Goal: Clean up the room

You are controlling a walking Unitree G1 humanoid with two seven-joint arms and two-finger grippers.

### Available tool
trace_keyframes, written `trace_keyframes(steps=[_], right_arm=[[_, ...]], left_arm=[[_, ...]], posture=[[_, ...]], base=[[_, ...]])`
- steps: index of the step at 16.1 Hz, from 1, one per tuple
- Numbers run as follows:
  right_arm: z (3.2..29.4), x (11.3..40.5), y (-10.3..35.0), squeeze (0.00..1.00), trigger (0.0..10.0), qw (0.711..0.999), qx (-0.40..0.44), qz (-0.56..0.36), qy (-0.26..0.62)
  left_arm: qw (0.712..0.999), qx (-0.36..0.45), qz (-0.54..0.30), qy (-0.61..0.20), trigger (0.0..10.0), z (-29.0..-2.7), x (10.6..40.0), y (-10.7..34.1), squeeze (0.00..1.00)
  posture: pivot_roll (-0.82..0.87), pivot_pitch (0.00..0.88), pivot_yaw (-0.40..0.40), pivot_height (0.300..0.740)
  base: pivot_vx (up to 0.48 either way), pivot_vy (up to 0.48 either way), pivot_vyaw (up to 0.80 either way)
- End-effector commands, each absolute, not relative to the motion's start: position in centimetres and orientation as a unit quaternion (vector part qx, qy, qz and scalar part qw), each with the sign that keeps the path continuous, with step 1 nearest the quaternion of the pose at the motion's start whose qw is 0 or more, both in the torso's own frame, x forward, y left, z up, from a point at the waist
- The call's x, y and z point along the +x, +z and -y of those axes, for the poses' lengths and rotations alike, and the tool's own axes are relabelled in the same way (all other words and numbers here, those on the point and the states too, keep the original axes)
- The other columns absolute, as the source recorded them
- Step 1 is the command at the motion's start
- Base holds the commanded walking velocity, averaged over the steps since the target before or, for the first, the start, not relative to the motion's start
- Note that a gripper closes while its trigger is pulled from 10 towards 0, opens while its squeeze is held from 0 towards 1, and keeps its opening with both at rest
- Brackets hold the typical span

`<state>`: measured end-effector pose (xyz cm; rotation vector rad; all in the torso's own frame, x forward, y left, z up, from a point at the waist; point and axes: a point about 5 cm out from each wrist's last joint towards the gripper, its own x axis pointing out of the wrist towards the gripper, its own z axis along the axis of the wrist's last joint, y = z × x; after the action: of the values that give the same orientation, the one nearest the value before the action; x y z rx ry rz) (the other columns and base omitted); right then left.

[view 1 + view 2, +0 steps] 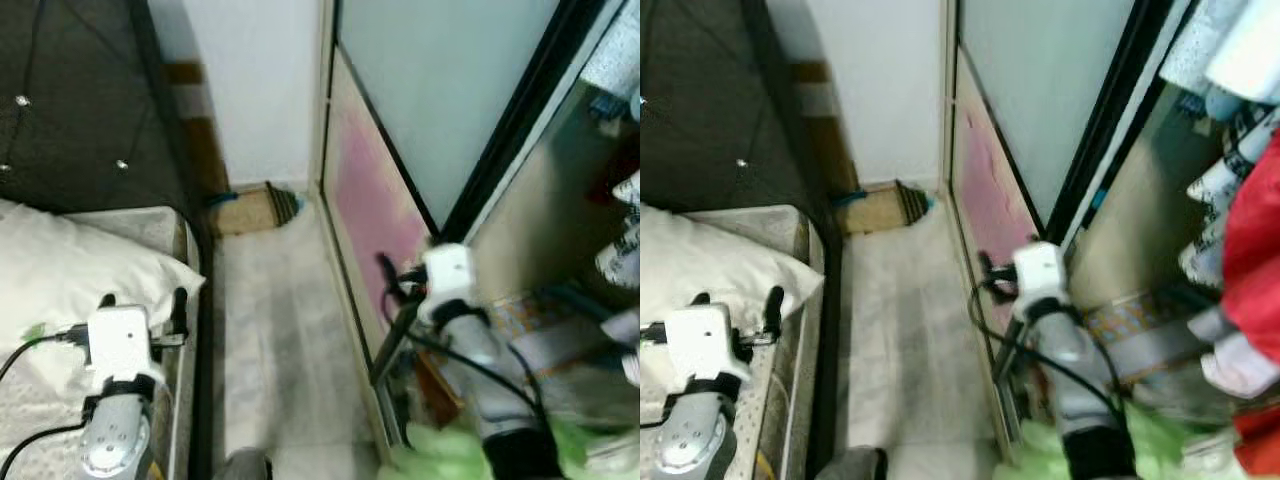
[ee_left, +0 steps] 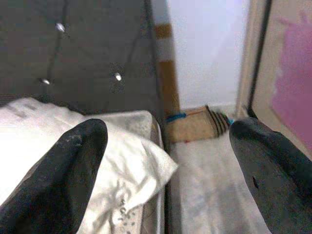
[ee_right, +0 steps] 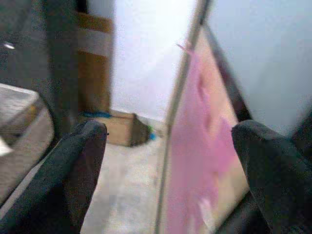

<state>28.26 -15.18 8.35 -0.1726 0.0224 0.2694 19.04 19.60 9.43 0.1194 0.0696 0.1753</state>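
A narrow strip of pale marbled floor runs between the two grippers toward a white wall ahead. Under the left gripper lies a bed with a white pillow, backed by a dark tufted headboard. Just beside the right gripper stands a sliding wardrobe door with a pink lower panel and frosted pale upper panel. Beyond it, clothes hang in the open wardrobe. A brown cardboard box sits at the foot of the far wall.
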Motion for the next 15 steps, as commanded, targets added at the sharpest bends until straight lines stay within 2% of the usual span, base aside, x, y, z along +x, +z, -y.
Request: trace_keyframes(steps=[1,5,11,15], right_arm=[[16.4,28.0,7.9,0.00,10.0,0.989,-0.089,-0.025,0.119],[16.5,28.2,8.1,0.00,10.0,0.989,-0.086,-0.022,0.117],[16.1,28.5,8.3,0.00,10.0,0.986,-0.084,-0.021,0.140],[15.9,28.6,8.4,0.00,10.0,0.985,-0.085,-0.022,0.149]], left_arm=[[0.995,0.051,-0.030,0.086,10.0,-19.2,19.0,9.8,0.00],[0.994,0.064,-0.012,0.089,10.0,-19.1,19.8,10.7,0.00],[0.994,0.030,-0.034,0.104,10.0,-18.8,19.6,10.2,0.00],[0.992,0.045,-0.003,0.118,10.0,-18.7,19.5,10.9,0.00]], posture=[[0.04,0.000,-0.038,0.740],[0.04,0.017,-0.040,0.740],[0.03,0.032,-0.053,0.740],[0.03,0.037,-0.059,0.740]], base=[[0.000,0.000,0.80],[0.000,0.000,0.80],[0.000,0.000,0.80],[0.000,0.000,0.80]])
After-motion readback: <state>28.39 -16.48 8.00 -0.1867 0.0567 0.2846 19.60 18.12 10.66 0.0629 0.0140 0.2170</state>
